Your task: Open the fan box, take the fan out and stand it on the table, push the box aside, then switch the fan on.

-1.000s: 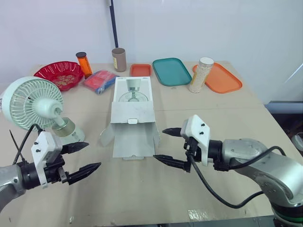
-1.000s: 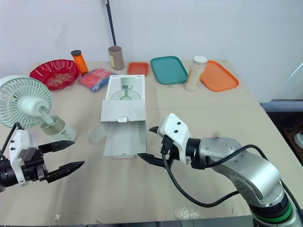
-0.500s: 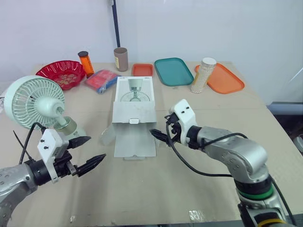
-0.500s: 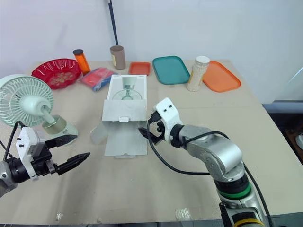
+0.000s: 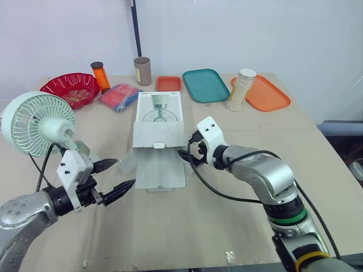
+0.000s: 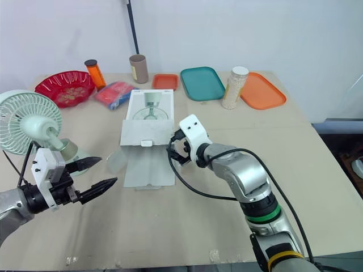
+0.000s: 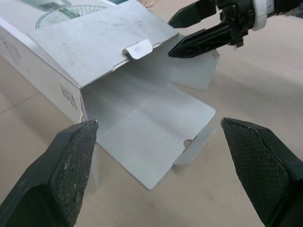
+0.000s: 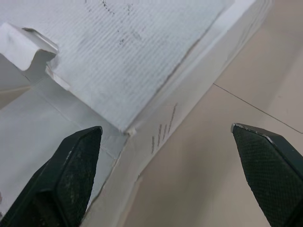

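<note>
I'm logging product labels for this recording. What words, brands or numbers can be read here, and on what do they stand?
No text here can be read.
fan box: lines of small print on its side wall, too blurred to read.
Its top carries a drawing of a fan, with no legible words.

1. The tan desk [image 5: 238, 204] carries the white fan box [image 5: 159, 133] at its middle, open with flaps spread.
2. The pale green fan [image 5: 38, 123] stands upright near the left edge.
3. Along the far side: red bowl [image 5: 71, 89], orange bottle [image 5: 101, 76], cardboard tube [image 5: 142, 71], red-and-blue packet [image 5: 119, 97], small orange tray [image 5: 168, 84], teal tray [image 5: 205, 85], grain jar [image 5: 241, 89], large orange tray [image 5: 266, 94].
</note>
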